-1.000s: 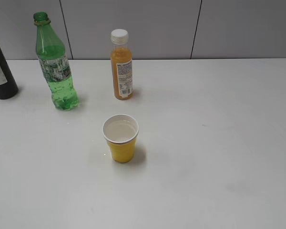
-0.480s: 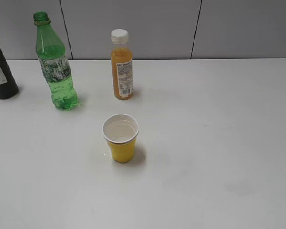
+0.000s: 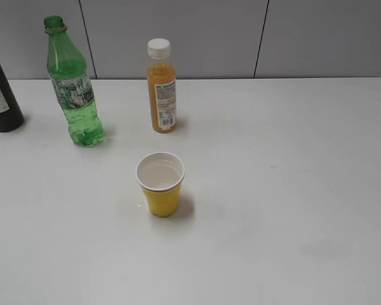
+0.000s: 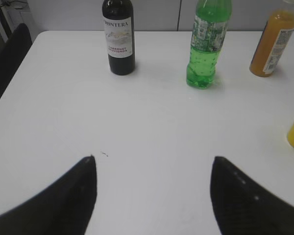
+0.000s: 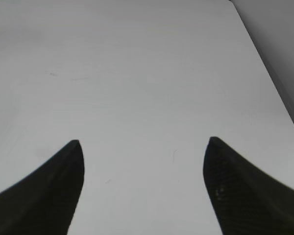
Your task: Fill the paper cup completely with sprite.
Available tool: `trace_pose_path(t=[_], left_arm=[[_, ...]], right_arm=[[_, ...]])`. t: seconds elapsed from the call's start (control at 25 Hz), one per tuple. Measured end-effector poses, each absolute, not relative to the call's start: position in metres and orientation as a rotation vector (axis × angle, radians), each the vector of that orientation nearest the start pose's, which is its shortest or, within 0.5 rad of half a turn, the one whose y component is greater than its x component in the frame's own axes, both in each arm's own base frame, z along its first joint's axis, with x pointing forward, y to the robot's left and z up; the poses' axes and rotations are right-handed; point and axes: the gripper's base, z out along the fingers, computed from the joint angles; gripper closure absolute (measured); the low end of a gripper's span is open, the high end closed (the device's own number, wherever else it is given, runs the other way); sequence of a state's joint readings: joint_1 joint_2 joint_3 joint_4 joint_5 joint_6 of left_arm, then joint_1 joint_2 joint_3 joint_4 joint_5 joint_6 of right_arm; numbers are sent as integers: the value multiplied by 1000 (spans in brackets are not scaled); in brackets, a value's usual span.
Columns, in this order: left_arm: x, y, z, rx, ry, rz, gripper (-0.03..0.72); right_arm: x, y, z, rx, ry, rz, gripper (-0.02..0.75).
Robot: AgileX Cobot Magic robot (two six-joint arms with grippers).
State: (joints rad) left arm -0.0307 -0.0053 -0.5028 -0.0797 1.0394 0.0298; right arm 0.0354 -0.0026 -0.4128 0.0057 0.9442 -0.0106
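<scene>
Near the middle of the surface point(image 3: 292, 210) stands the cup point(image 3: 160, 184), upright, yellow outside, white inside. Its bottom looks pale and glossy; whether any liquid is in it I cannot tell, but it is plainly not full. It stands apart from all three bottles, with bare surface around it, which leaves room for a bottle to be tipped over its rim from either side.

Sprite bottle point(image 3: 73, 86): upright, green cap on, back-left of the cup, well apart from it. The cap means it is not ready to pour without an unscrewing step. It holds liquid in its lower part. Juice bottle point(image 3: 162, 88), white cap on, stands behind the cup, closer to it than the sprite is. Dark bottle point(image 3: 0, 95) stands at the far left edge of the exterior view.

Left gripper point(image 4: 154, 196): jaws spread wide, holding nothing, well above the surface and facing the bottle row; sprite sits ahead and slightly right of centre in the left wrist view. Judgement: left arm is the natural one to take the sprite.

Right gripper point(image 5: 142, 186): jaws likewise apart, empty, over bare surface near the right edge. Neither gripper shows in the exterior view.

Surface is plain white, matte, with faint scuffs. Grey panelled wall point(image 3: 197, 38) behind, with dark vertical seams.
</scene>
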Motion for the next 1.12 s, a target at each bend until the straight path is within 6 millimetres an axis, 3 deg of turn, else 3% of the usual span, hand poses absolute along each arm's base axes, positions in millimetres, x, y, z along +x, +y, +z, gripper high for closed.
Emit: trace_pose_path(t=[1.12], left_arm=[[-6, -6, 280, 63, 2013, -96, 136]], right_arm=[[9, 1, 262, -44, 2012, 24, 153]])
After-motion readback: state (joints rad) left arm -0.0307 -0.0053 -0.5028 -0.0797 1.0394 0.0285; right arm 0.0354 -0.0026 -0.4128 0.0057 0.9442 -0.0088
